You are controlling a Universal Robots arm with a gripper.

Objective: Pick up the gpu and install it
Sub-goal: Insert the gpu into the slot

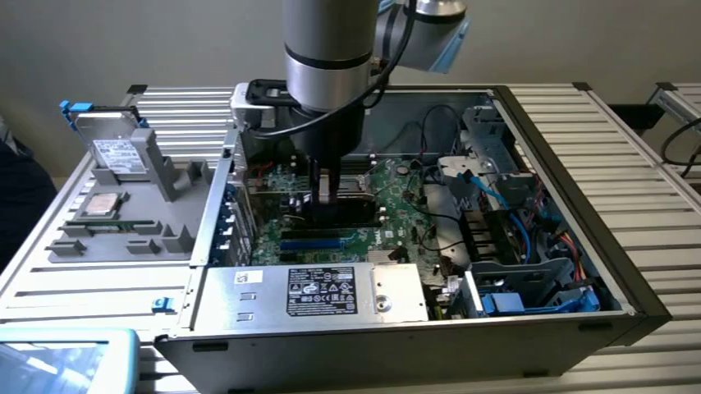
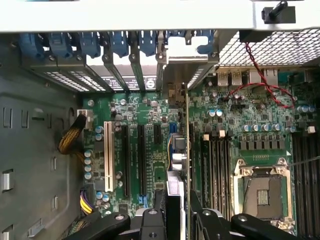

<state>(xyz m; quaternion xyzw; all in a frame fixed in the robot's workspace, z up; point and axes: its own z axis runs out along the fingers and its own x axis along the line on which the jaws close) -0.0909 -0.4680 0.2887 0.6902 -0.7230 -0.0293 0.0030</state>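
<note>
The black two-fingered gripper [image 2: 177,222] has its fingers [image 2: 196,210] closed on the thin green circuit-board gpu [image 2: 187,130], one finger against each face. The gpu stands on edge above the green motherboard [image 2: 150,107]. Its long axis runs parallel to the motherboard's long black expansion slots [image 2: 141,155]. Its silvery bracket [image 2: 175,75] points away from the gripper, toward the motherboard's rear edge. Over the motherboard the card lies between those slots and the black memory slots [image 2: 215,160], just beside the latter; I cannot tell whether it is seated.

The white expansion slot [image 2: 107,155] and the square metal processor socket [image 2: 261,187] sit well apart from the card on opposite sides. Past the rear edge of the motherboard is a row of blue plastic slot latches [image 2: 90,42]. A thin red wire [image 2: 265,82] loops above the motherboard, clear of the card.

In the exterior view the gripper [image 1: 327,197] reaches down over the motherboard inside the open black computer case [image 1: 383,353].
</note>
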